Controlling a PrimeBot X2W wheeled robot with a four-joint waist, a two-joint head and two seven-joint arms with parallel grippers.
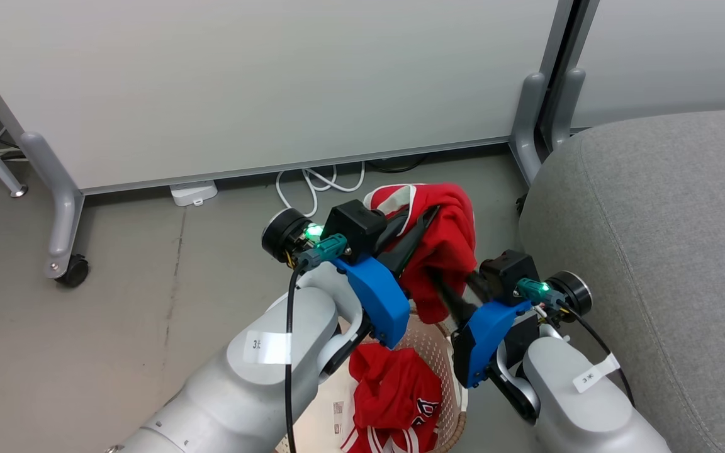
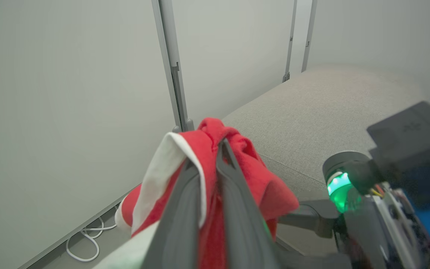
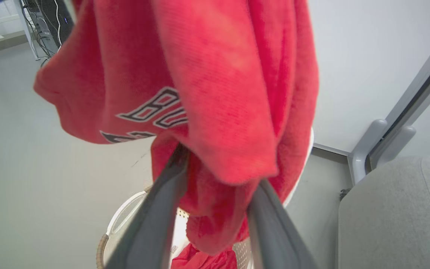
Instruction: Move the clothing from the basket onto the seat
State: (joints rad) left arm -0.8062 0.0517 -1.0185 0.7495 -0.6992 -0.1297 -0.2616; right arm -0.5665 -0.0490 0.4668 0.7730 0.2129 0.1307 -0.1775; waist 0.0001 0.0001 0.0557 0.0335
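- Progress: no clothing lies on the seat, at right, as far as it shows.
- One red garment hangs above the basket, pinched tight in the left claw. The right claw straddles its hanging fold, fingers apart, grip unclear.
- Second red garment lies in the basket, unmoved.

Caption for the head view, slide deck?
Left end effector holds a red garment above the basket; right end effector straddles its hanging fabric, seat alongside.

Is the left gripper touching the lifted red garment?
Touching. The left wrist view shows the left gripper shut on a fold of the lifted red garment, fabric bunched over the tips.
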